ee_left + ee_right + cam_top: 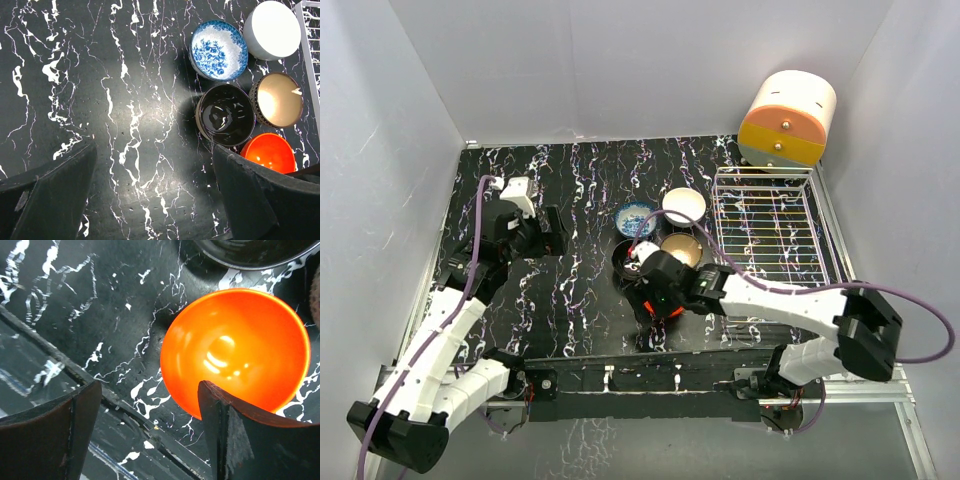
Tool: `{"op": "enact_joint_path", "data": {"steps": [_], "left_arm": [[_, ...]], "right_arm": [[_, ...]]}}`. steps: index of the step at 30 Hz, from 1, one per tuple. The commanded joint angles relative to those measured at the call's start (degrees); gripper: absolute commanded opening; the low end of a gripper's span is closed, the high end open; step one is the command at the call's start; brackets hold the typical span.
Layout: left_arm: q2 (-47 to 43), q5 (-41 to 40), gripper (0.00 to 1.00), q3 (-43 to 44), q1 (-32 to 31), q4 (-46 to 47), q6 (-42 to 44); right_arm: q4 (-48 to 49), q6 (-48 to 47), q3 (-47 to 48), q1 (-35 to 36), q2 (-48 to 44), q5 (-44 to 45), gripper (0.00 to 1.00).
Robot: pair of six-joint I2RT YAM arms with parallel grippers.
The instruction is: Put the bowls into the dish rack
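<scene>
Five bowls sit clustered left of the silver wire dish rack: white, blue-and-white, black inside, tan-gold inside and red. My right gripper is open low over the red bowl; one finger lies over its near rim, the other stands outside to the left. My left gripper is open and empty over bare table, left of the bowls. The left wrist view shows the blue-and-white, white, black, tan-gold and red bowls.
An orange-and-cream drum-shaped box stands behind the rack at the back right. The rack holds nothing. White walls close in the black marbled table. The table's near edge rail runs just beside the red bowl.
</scene>
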Motion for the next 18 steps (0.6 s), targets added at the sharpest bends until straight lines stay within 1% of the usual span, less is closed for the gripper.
{"op": "enact_joint_path", "data": {"steps": [1,4,7,12,15,18], "left_arm": [[-3.2,-2.0,0.97,1.7,-0.1,-2.9,-0.2],[-4.8,-2.9,0.97,2.4,-0.2,-4.1,0.0],[-6.0,-3.3,0.97,2.7,-0.2,-4.9,0.0],[-7.0,-3.9,0.97,2.4,-0.2,-5.7,0.0],[-7.4,-4.1,0.97,2.3,-0.1,-6.2,0.0],[-8.0,-4.3,0.97,2.4,-0.2,-6.7,0.0]], "right_arm": [[1.9,3.1,2.8,2.3,3.5,7.1,0.78],[3.9,3.5,2.0,2.3,4.4,8.4,0.75],[5.8,2.6,2.0,2.3,5.9,8.8,0.7],[6.9,0.2,3.4,2.3,11.2,8.8,0.61],[7.1,-0.1,4.0,2.3,13.5,10.5,0.57],[8.0,0.2,3.5,2.4,13.8,12.7,0.52]]}}
